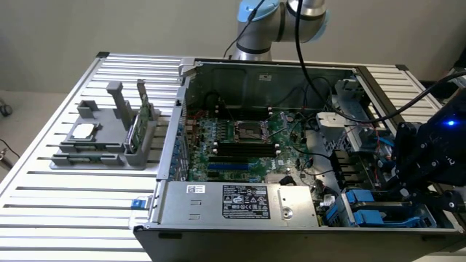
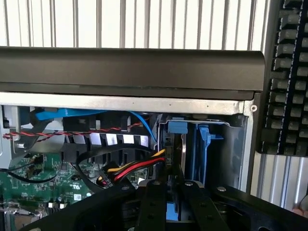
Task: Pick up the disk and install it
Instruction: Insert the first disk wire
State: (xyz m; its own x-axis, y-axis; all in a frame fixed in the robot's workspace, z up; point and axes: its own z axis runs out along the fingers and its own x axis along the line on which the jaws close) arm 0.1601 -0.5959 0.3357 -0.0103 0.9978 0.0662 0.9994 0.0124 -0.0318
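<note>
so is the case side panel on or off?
Off. The computer case lies open on the slatted table, its motherboard, power supply and blue drive carriers exposed from above.

Blue-framed disk (image 2: 185, 154) upright in case's drive bay.

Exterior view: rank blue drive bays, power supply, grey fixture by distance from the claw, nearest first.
From the claw, at the exterior view's right:
1. Blue drive bays, just beneath it.
2. Power supply, case front, middle.
3. Grey fixture, on the table, far left.
</note>
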